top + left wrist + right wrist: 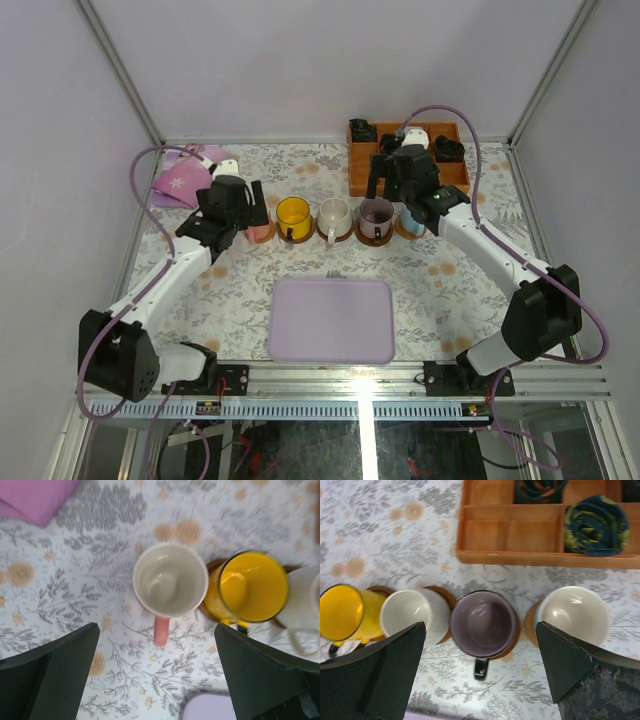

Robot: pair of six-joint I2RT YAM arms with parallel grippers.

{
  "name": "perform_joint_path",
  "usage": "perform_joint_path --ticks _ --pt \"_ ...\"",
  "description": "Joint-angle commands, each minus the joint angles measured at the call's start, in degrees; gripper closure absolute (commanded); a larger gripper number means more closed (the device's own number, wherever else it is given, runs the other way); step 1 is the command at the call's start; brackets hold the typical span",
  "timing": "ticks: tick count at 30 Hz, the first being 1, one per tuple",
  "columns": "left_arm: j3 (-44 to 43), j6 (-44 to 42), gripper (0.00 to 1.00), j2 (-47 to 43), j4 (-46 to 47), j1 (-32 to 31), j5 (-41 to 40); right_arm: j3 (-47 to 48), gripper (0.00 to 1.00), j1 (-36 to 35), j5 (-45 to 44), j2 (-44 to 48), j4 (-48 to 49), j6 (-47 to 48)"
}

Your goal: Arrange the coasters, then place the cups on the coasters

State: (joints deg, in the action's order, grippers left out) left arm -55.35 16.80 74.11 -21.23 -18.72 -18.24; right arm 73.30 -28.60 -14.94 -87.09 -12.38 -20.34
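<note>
Five cups stand in a row at mid-table: pink (170,579), yellow (293,217), cream-white (333,214), purple-grey (376,214) and light blue (575,614). Brown coasters show under the yellow cup (214,566), the cream cup (446,598), the purple cup (514,639) and the blue cup (530,625). A coaster rim shows around the pink cup from above. My left gripper (157,680) hangs open over the pink cup, its handle between the fingers and untouched. My right gripper (480,675) hangs open above the purple cup, holding nothing.
An orange-brown compartmented box (405,155) with rolled cloths sits at the back right. A flat lavender tray (332,320) lies near the front middle. A pink cloth (185,180) lies at the back left. The tablecloth is floral-patterned.
</note>
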Motion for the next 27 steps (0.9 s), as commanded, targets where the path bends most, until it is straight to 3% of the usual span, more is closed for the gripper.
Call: perform_joint_path --ticks 1,5,13,19,27 --pt "-3.5 -1.9 0.0 -4.3 0.5 -0.1 -1.6 -1.3 0.01 5.9 -3.9 4.3 1.8 -0.7" --pt "-4.0 -3.2 0.0 -6.4 1.5 2.1 -4.9 -4.8 0.01 13.7 -2.6 7.5 2.5 -3.5" --pt "-4.3 -1.7 0.0 -8.0 0.6 19.0 1.1 -12.8 0.01 30.9 -0.3 16.2 1.3 -12.0" --pt "-7.1 -3.4 0.0 -3.8 -5.1 24.3 -1.2 -15.8 0.01 31.5 -9.1 21.4 -0.2 -9.7" --pt "-3.2 -4.3 0.0 -9.2 -0.5 25.3 2.8 -19.8 0.01 31.5 -14.8 27.4 1.7 -7.2"
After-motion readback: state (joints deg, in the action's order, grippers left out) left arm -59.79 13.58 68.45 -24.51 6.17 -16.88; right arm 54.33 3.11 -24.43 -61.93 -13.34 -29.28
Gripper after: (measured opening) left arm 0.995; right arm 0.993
